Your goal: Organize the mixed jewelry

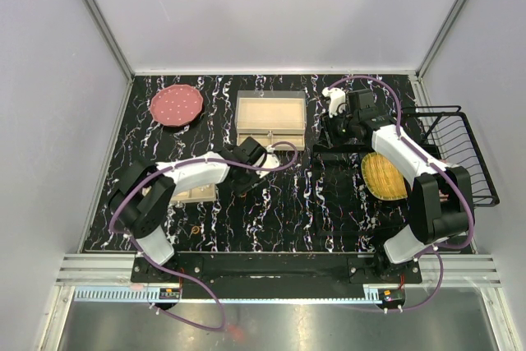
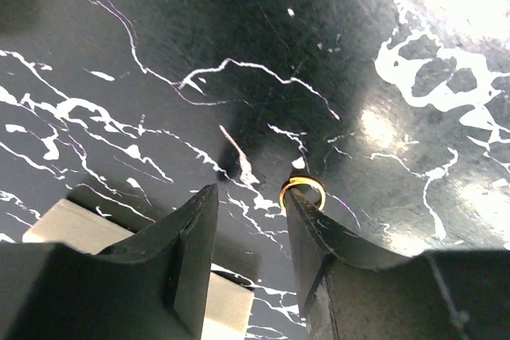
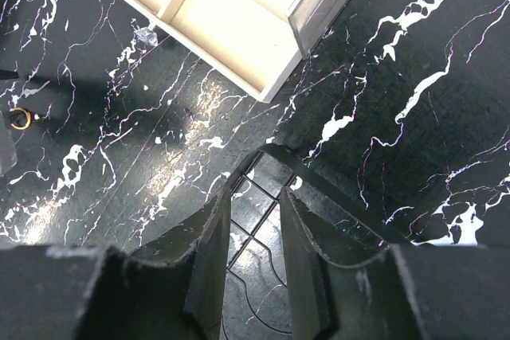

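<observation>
The gold ring [image 2: 303, 191] is lying flat on the black marble-look tabletop [image 2: 159, 53], right up against the outer side of one fingertip of the left gripper [image 2: 249, 197]. It's not between the jaws. They stand part way apart with only bare table in the gap, so that claw has hold of nothing. From above, this all sits around the middle of the table, just on the near side of the beige tray [image 1: 239, 121], by its left corner.

A second orange ring [image 1: 195, 228] sits on its own toward the near left of the table, a bit nearer than the small beige box [image 1: 197, 196] that's tucked under the left arm.

The right wrist camera picks up a tiny gold ring [image 3: 19, 119] out on the open table, though I can't tell if it's the same one. It also shows a clear sparkly piece [image 3: 146, 35] on the table just beside the tray wall.

The right gripper [image 3: 255, 195] has its jaws part way apart too. Something dark and glossy with thin lines shows in the gap, but the gripper isn't gripping it, just hanging over it.

Further out there's a pink plate [image 1: 175, 105] at far left, a yellow round disc [image 1: 382, 176] under the right arm, and a black wire basket [image 1: 464, 154] at the right edge.
</observation>
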Controlling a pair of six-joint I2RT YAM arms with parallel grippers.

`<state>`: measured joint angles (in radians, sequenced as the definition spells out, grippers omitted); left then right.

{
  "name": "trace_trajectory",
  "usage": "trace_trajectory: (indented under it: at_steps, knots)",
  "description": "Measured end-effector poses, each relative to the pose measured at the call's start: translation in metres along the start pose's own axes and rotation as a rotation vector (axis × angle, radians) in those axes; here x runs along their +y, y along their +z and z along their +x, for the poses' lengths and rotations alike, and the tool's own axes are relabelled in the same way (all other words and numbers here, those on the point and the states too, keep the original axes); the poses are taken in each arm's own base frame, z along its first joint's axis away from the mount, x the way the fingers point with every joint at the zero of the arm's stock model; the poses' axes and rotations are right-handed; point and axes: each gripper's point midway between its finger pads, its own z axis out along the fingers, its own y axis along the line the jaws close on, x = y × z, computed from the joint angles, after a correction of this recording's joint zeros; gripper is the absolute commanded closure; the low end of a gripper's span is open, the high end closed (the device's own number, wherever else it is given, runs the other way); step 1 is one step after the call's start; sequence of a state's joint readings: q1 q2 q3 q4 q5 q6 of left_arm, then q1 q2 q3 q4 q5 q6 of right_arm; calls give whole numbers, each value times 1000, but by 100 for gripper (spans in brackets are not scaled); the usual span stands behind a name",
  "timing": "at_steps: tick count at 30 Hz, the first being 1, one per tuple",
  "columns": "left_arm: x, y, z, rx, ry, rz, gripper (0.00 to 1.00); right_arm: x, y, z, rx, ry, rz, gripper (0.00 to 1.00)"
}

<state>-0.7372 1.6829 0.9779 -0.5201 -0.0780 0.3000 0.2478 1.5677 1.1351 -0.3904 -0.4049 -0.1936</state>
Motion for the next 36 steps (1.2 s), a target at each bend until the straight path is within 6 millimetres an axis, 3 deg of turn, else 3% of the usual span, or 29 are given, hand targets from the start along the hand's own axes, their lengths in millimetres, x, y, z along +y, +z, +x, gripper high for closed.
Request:
trace_trajectory:
  at_steps: [12, 36]
  knots:
    - [16, 8, -25, -51, 63, -57, 58, 0, 0, 0, 0, 1, 0, 63]
    - [10, 7, -25, -56, 26, -25, 57, -2, -1, 0, -1, 6, 0, 62]
